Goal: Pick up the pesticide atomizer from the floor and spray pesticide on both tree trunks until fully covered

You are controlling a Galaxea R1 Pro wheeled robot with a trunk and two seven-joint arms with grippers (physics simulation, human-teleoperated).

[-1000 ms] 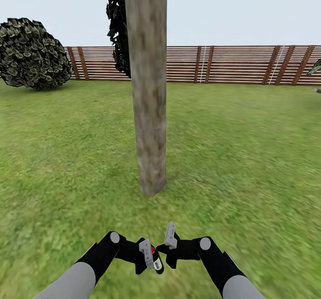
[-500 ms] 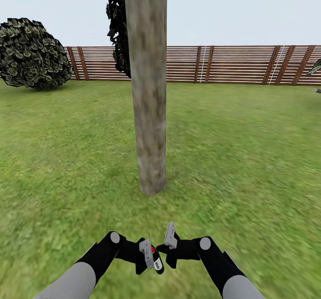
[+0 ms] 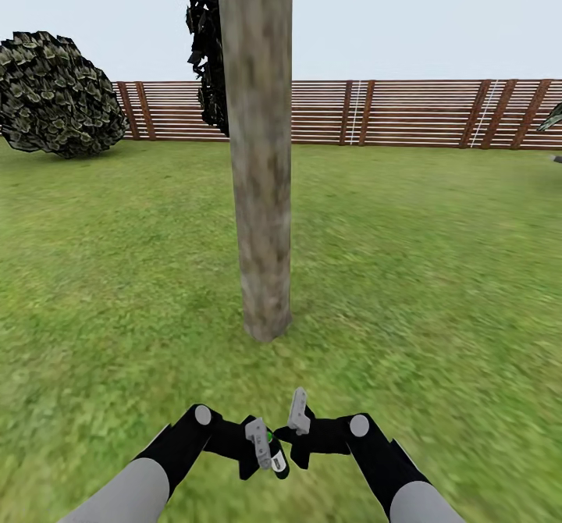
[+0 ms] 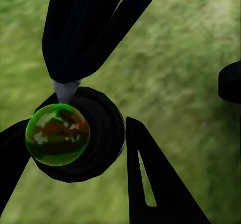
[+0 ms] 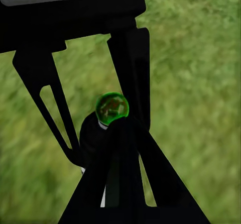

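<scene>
Grass (image 3: 437, 289) is spreading wide in the head view, with one tree trunk (image 3: 259, 156) standing upright straight ahead of the robot, mottled grey-beige and running out of the top of the picture. Behind the trunk a brown slatted fence (image 3: 406, 113) is closing off the lawn, a dark cypress-like tree (image 3: 204, 47) is peeking out just beside the trunk, and a rounded dark bush (image 3: 58, 94) is sitting well off to the trunk's left. Nearer than the trunk's foot, both arms are reaching inward. The left gripper (image 3: 265, 449) is clamping the pesticide atomizer (image 3: 275, 454), a small dark bottle with a green-glowing top, and the right gripper (image 3: 295, 418) is hovering just beside it, closer to the trunk; I cannot tell whether its fingers are spread or together.

From the left wrist, the atomizer (image 4: 75, 133) is showing as a round black body with a green-and-red globe, sitting between that gripper's dark fingers (image 4: 150, 184) above grass.

From the right wrist, the atomizer's green globe (image 5: 112, 107) is glowing just beyond a dark finger (image 5: 120, 184) of the right gripper, with the left gripper's black frame (image 5: 70, 13) behind it.
</scene>
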